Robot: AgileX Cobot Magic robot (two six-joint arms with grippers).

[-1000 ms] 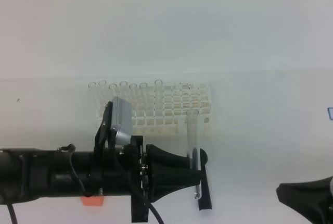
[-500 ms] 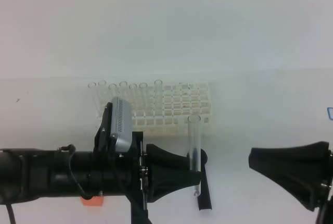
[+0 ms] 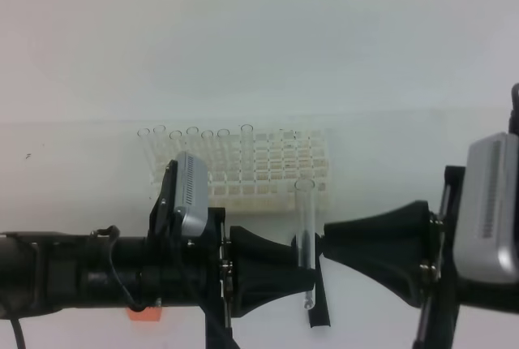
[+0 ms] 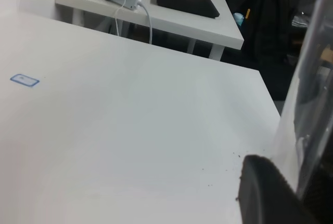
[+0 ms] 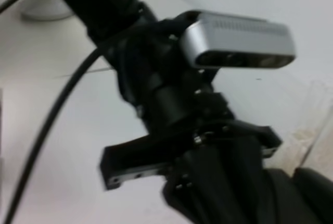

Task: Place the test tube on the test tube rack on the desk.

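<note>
Holding the test tube (image 3: 305, 221) upright in the left tool (image 3: 312, 261), clamped, just in front of the test tube rack (image 3: 268, 172).
High view: right tool (image 3: 331, 237) beside the tube, state unclear, above the table (image 3: 73, 170). Left wrist: tube blurred at right edge. Right wrist: only the left arm.

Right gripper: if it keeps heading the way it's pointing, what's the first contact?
Probably the test tube held upright in the left gripper; the right gripper points left, tip almost at it. Depth is unclear.
</note>
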